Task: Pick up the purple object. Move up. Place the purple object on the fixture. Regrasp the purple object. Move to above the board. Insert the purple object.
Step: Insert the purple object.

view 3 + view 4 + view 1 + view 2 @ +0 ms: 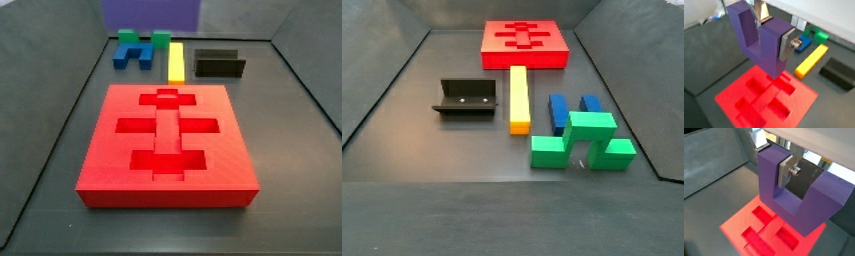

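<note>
My gripper (774, 32) is shut on one prong of the purple object (757, 42), a U-shaped block that hangs base-down. It hangs above the red board (764, 97) and is apart from it. Both wrist views show the hold: the silver fingers (787, 170) clamp the prong of the purple object (774, 183) over the board (764, 228). In a side view only a purple patch (151, 12) shows at the top edge above the board (167, 140). The gripper is out of both side views. The black fixture (221, 64) stands beyond the board, empty (469, 98).
A yellow bar (519, 97) lies between the fixture and the blue U-block (569, 110). A green block (583, 140) sits beside the blue one. These also show in a wrist view: the yellow bar (812, 61), the blue block (805, 40) and the green block (821, 36). Grey walls enclose the floor.
</note>
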Motion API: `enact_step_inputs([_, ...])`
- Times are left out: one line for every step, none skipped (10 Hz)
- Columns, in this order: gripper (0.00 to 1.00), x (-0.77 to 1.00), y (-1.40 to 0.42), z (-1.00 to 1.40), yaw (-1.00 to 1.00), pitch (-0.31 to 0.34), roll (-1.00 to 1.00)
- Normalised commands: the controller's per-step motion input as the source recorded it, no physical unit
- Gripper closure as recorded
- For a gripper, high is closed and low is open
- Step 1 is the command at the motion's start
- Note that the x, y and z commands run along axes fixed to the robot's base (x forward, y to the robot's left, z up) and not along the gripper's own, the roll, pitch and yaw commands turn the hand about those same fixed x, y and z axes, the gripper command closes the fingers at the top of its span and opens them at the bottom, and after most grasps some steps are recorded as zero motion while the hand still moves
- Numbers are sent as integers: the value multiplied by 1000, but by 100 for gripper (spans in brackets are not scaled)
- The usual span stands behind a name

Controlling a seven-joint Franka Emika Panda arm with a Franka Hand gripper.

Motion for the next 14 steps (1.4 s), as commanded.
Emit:
enact_step_inputs([100,0,-891,-917,197,-136,61])
enact_step_inputs([100,151,-820,-837,189,-100,49])
enact_step_inputs([100,100,-746,-874,129,-89,60])
enact_step_inputs([100,171,-611,-809,57,-24,47])
enact_step_inputs([100,180,-326,-806,31,-16,-23])
enact_step_inputs([100,109,-260,-857,0,-41,-49])
enact_step_inputs([100,0,-217,-894,0,-89,-41])
enact_step_inputs([100,0,-169,-803,0,-87,-41])
enact_step_inputs([100,-49,-43,-546,0,-93,-130])
enact_step_inputs([100,34,-29,-349,14,-96,-137])
enact_step_inputs([100,191,0,-211,37,-120,-101])
enact_step_inputs([100,349,0,-3,34,-56,0])
enact_step_inputs([100,326,0,0,0,-44,34])
enact_step_inputs([100,254,0,0,0,-46,109])
